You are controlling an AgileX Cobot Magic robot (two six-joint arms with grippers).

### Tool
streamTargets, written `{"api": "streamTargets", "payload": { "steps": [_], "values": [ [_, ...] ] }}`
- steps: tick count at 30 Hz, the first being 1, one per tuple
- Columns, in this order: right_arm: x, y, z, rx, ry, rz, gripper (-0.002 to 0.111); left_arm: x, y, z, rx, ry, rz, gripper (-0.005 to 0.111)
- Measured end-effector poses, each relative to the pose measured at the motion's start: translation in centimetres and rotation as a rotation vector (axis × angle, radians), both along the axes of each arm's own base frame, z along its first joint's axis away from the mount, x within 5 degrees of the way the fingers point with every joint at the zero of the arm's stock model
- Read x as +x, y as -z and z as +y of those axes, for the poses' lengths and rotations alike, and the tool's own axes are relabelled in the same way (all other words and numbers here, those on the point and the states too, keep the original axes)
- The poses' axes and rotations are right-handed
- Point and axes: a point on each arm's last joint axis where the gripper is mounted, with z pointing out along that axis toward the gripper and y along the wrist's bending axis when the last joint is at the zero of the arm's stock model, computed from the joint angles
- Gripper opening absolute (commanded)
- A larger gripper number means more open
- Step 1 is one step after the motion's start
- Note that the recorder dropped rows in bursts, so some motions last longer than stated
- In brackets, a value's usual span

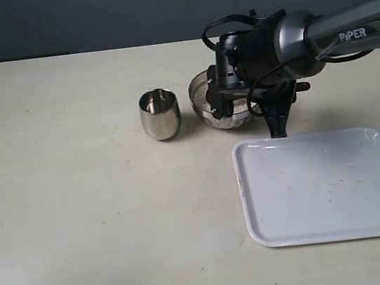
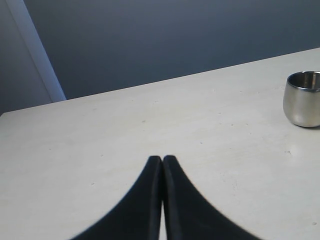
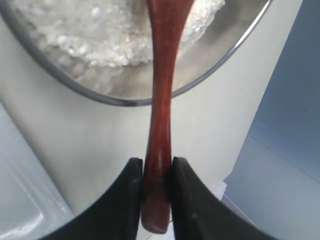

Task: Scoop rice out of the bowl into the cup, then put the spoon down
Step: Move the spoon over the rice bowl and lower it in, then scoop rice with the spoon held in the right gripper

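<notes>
My right gripper point(image 3: 157, 162) is shut on the tail end of the dark reddish-brown wooden spoon point(image 3: 161, 95). The spoon's handle runs over the rim of the metal bowl point(image 3: 117, 100), and its scoop end lies down among the white rice point(image 3: 95, 37). From outside, the right gripper point(image 1: 277, 124) hangs just right of the bowl point(image 1: 201, 97), and the arm hides most of the bowl and the spoon. Left of the bowl, the small steel cup point(image 1: 160, 113) stands upright and apart from it. My left gripper point(image 2: 162, 159) is shut on nothing, well up over bare table, with the cup point(image 2: 303, 99) off to one side.
A white rectangular tray point(image 1: 328, 190) lies at the front right, its near corner just below the right gripper; a corner of the tray point(image 3: 20, 205) also shows in the right wrist view. The right arm's body and cables point(image 1: 283, 48) hang over the bowl.
</notes>
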Motion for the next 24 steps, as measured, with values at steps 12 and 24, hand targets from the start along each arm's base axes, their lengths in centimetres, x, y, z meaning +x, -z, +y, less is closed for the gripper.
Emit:
{"api": "streamTargets", "payload": {
  "steps": [12,24],
  "values": [
    [0.9,-0.4,0.1,-0.073,-0.083,-0.097,-0.001,0.0,0.0,0.0,0.000,0.000,0.000,0.000],
    [0.7,1.3,0.6,-0.048,-0.106,-0.023,-0.001,0.0,0.0,0.0,0.000,0.000,0.000,0.000]
  ]
}}
